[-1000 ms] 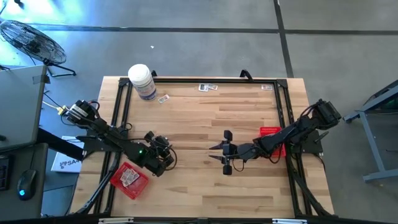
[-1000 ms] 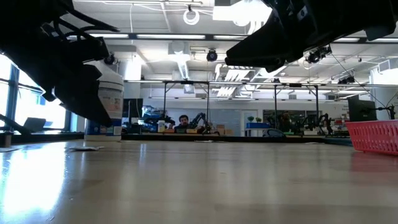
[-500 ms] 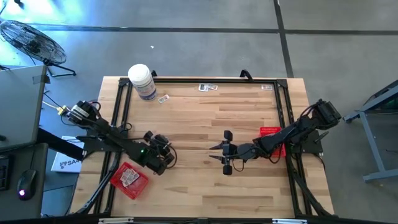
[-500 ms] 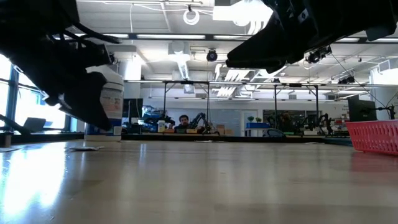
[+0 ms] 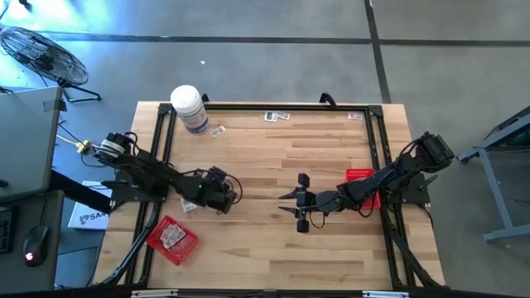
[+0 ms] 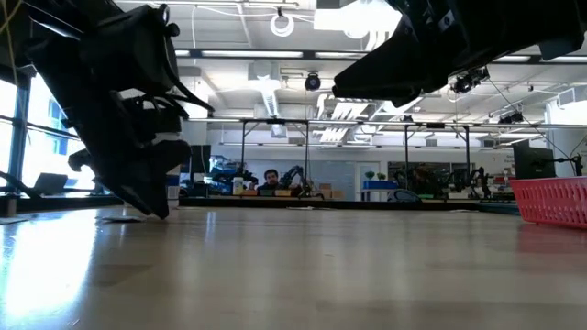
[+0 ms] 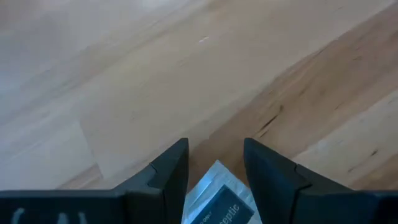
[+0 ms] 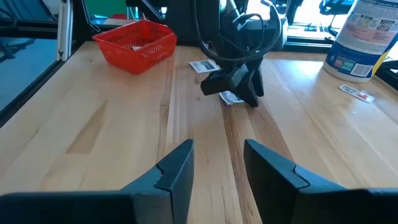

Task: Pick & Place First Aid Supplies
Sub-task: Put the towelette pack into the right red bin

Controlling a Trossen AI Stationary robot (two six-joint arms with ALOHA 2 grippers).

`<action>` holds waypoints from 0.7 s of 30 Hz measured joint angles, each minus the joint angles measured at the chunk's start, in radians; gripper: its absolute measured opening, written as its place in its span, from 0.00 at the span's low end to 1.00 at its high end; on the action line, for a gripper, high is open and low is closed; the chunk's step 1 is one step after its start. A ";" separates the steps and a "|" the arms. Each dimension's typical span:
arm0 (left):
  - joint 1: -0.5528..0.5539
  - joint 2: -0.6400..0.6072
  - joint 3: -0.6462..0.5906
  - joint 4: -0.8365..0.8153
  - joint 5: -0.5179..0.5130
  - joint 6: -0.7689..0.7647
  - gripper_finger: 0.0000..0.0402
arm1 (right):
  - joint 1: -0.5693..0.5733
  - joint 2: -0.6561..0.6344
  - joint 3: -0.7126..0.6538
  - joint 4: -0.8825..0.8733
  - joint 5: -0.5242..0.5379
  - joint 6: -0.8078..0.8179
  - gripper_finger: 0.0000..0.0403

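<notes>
My left gripper point(image 5: 228, 197) stands open at the middle left of the table, pointing steeply down. A white packet with dark print point(image 7: 217, 202) shows between its fingers, and lies by its tips point(image 8: 231, 98) in the right wrist view. Another packet point(image 5: 189, 204) lies flat beside that arm. A red tray point(image 5: 157, 242) at the near left holds several packets. More packets point(image 5: 276, 116) lie flat along the far edge. My right gripper point(image 5: 283, 204) hangs open above mid-table, with nothing between its fingers point(image 8: 177, 165). My left gripper has its two fingers point(image 7: 171, 168) on either side of the packet point(image 7: 217, 202), coming slanting down from the table's left. I cannot tell whether the fingers touch the packet or whether it lies on the wood beneath them.
A large white jar point(image 5: 189, 108) stands at the far left corner, with a packet point(image 5: 218, 131) beside it. A second red tray point(image 5: 358, 175) sits under the right arm. A black frame point(image 5: 248, 106) borders the table. A person sits far off in the room point(image 6: 269, 180).
My left gripper has swung away from the near-left red tray toward the table's far edge and a little right, sinking slightly and rolling about its own line. A packet beside that arm, covered by the arm before, now shows. My right arm has kept still.
</notes>
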 joint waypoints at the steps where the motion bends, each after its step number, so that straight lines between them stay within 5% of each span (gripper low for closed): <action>1: 0.000 0.000 0.000 -0.002 0.002 0.000 0.37 | 0.000 0.000 0.000 0.001 0.000 0.000 0.33; 21: -0.100 -0.001 0.008 -0.094 0.039 -0.136 0.37 | 0.000 0.000 0.000 0.001 0.000 0.000 0.33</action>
